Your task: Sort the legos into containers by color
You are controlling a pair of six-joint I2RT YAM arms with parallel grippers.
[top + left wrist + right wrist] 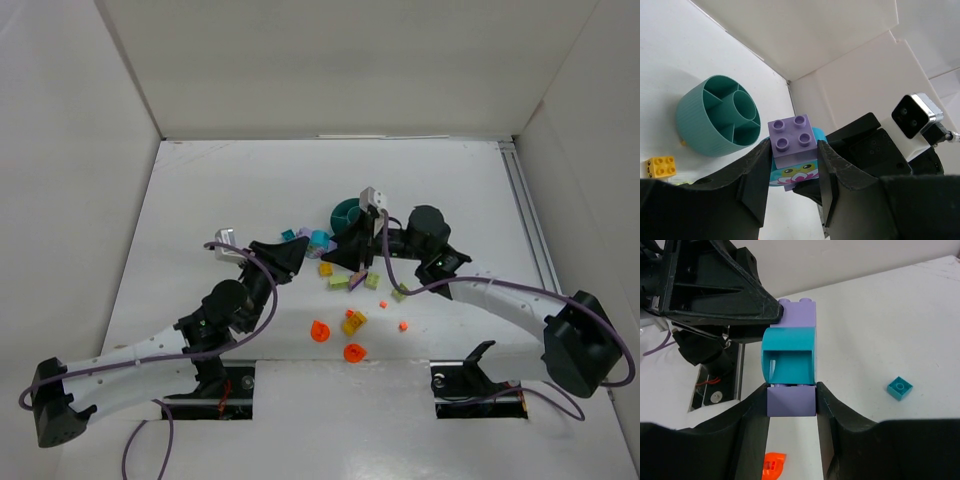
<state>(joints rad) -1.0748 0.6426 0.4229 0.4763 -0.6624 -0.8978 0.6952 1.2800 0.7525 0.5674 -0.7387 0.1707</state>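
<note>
1. Just near of the teal dish [347,213], above the middle of the tabletop [250,190], the two arms meet over one small stack of legos held clear of the surface.
2. The left pincer [794,145] is narrowed onto the left purple brick [792,135], one pad flat on each side wall and the studs showing on top.
3. The right pincer [791,390] is drawn in against both sides of the right purple brick [791,401] at the other end of the stack.
4. Between them sits a turquoise piece [789,357] with a curved back, pressed onto both purple bricks.
5. I'd judge these pieces very light, hard and rigid. They won't crush, but the glossy walls look slippery, so a light pinch could let one twist out.
6. The flat opposite walls of the purple bricks look like the right places to hold. The rounded turquoise back would likely slide between the pads.
7. The stud joints probably grip by friction, so parting the two colours likely calls for a firm hold and a peeling tilt.
8. Loose pieces lie apart on the tabletop, among them a yellow brick [661,166] beside the dish and a small turquoise tile [899,388].
</note>
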